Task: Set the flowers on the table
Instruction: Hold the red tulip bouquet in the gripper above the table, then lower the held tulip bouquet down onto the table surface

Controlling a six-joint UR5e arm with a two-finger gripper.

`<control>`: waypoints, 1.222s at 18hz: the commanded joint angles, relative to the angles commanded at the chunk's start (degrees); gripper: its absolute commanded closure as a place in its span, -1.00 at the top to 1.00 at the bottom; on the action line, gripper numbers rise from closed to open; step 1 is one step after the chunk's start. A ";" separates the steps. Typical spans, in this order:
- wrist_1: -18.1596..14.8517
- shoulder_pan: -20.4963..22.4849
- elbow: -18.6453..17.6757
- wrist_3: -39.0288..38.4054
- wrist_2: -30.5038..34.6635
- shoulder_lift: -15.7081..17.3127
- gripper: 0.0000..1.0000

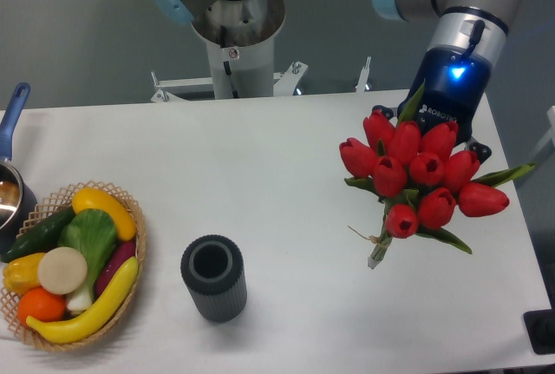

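The flowers [416, 174] are a bunch of red tulips with green leaves, and their tied stem ends [379, 252] point down and to the left, over the table [260, 183]. My gripper [444, 114] is right behind and above the tulip heads at the right side of the table. Its fingers are mostly hidden by the blooms. The bunch hangs tilted against the gripper, so the gripper looks shut on the flowers. I cannot tell if the stem ends touch the white tabletop.
A dark grey ribbed vase [214, 277] stands upright at the front middle. A wicker basket of vegetables [71, 265] sits at the front left, with a pot with a blue handle [13, 174] behind it. The arm's base [234, 36] stands at the far edge.
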 joint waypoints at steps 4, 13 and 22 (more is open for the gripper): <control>0.00 0.00 -0.97 0.26 0.44 0.26 -0.15; -0.17 -0.35 -1.41 -0.09 6.57 1.23 -0.15; -0.35 -3.59 -1.93 0.35 21.15 2.73 -0.16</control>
